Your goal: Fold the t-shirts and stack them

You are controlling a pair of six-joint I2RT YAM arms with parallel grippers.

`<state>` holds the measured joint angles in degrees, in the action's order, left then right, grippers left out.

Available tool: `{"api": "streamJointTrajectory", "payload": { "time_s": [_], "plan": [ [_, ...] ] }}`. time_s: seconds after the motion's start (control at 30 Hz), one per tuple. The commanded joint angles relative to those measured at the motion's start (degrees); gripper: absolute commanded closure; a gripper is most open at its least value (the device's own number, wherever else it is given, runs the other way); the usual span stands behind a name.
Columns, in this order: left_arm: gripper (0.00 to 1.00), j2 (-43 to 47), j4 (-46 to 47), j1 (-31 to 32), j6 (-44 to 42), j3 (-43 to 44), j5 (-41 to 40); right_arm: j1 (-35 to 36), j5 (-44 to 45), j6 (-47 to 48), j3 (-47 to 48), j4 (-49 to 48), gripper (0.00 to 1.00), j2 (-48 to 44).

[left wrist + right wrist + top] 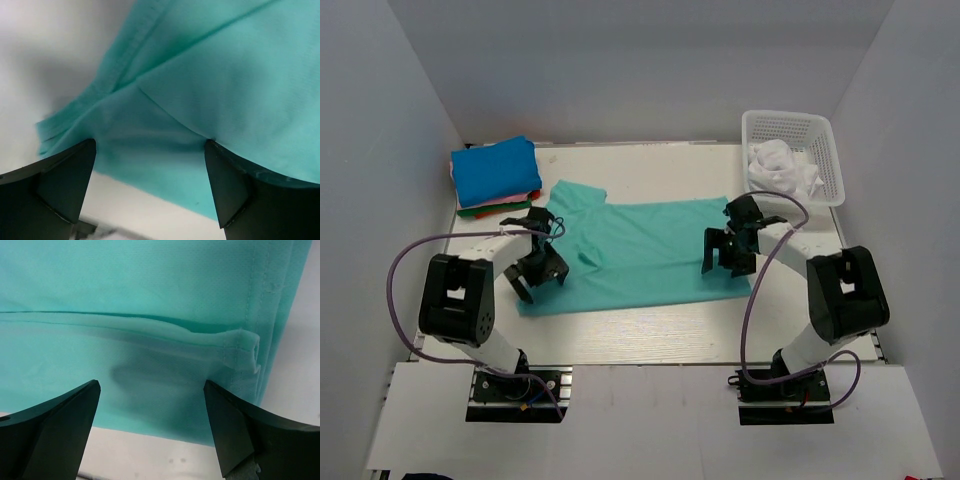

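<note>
I have both arms bent at the elbow and reaching inward from their bases at the near edge of the table [650, 335], wrists tipped down over the teal-green t-shirt [640, 250]. The shirt lies spread flat across the middle of the table, its long side running left to right, with one sleeve poking out towards the far left corner.

My left gripper [542, 278] hangs over the shirt's left end near the front edge, jaws spread wide and holding nothing; its wrist camera shows a stitched hem and a soft crease between my fingers. My right gripper [727, 262] hangs over the shirt's right end, jaws equally wide and empty; below it a folded edge runs across the cloth to a hem by the table's bare surface.

At the far left corner sits a stack of folded t-shirts [495, 175], bright blue on top, pink and darker layers beneath. At the far right, a white lattice basket [825, 140] holds a crumpled white t-shirt [782, 168]
</note>
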<state>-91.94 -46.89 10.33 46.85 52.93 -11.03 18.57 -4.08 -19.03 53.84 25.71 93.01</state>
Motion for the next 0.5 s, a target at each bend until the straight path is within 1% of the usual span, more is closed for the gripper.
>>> {"api": "streamJointTrajectory", "payload": {
  "time_s": [0.0, 0.07, 0.13, 0.17, 0.2, 0.23, 0.27, 0.3, 0.33, 0.37, 0.4, 0.43, 0.47],
  "plan": [
    [0.01, 7.8, -17.43, 0.92, 5.53, -1.07, 1.78, 0.68, -4.09, 0.22, -2.26, 7.15, 0.1, -3.88],
    [0.01, 10.63, -18.14, 0.92, 5.53, -0.2, 3.29, 1.64, -4.54, 0.65, -0.42, 9.79, 0.1, -6.94],
    [0.01, 13.26, -18.14, 0.92, 4.75, 3.75, 3.29, 1.73, -2.79, 1.36, 3.79, 11.1, 0.1, -8.72],
    [0.01, 13.28, -17.01, 0.92, 4.74, 7.94, 2.68, 2.0, -1.04, 1.8, 5.2, 11.37, 0.1, -9.25],
    [0.01, 13.28, -15.0, 0.92, 3.18, 10.24, 2.07, 1.91, -0.06, 1.71, 9.48, 11.29, 0.1, -9.25],
    [0.01, 12.41, -13.07, 0.92, 1.77, 12.18, 2.06, 1.65, 0.82, 2.06, 10.74, 11.03, 0.1, -9.34],
    [0.01, 10.4, -10.61, 0.4, -0.25, 13.94, 2.06, 1.65, 3.52, 1.98, 11.8, 9.54, 0.1, -9.25],
    [0.01, 8.81, -6.93, -0.21, -1.92, 17.87, 3.8, 1.39, 3.81, 1.54, 13.55, 8.66, 0.1, -8.38],
    [0.01, 6.8, -5.76, -0.22, -4.46, 20.18, 3.82, 1.12, 6.42, -0.55, 15.66, 7.43, 0.1, -7.68],
    [0.01, 4.69, -5.06, -0.22, -5.53, 25.59, 1.3, 1.12, 11.93, -3.44, 16.72, 7.07, 0.1, -6.89],
    [0.01, -0.12, -5.05, -0.22, -6.41, 28.34, 0.49, 0.68, 12.94, -4.52, 19.17, 5.85, 0.1, -4.79],
    [0.01, -2.6, -4.44, -0.22, -8.77, 30.98, 0.48, 0.68, 13.74, -5.92, 21.19, 5.49, 0.1, -4.16],
    [0.01, -4.98, -3.48, -0.22, -10.01, 35.97, -0.22, 0.42, 14.35, -7.5, 22.95, 4.62, 0.1, -3.55]
  ]
}}
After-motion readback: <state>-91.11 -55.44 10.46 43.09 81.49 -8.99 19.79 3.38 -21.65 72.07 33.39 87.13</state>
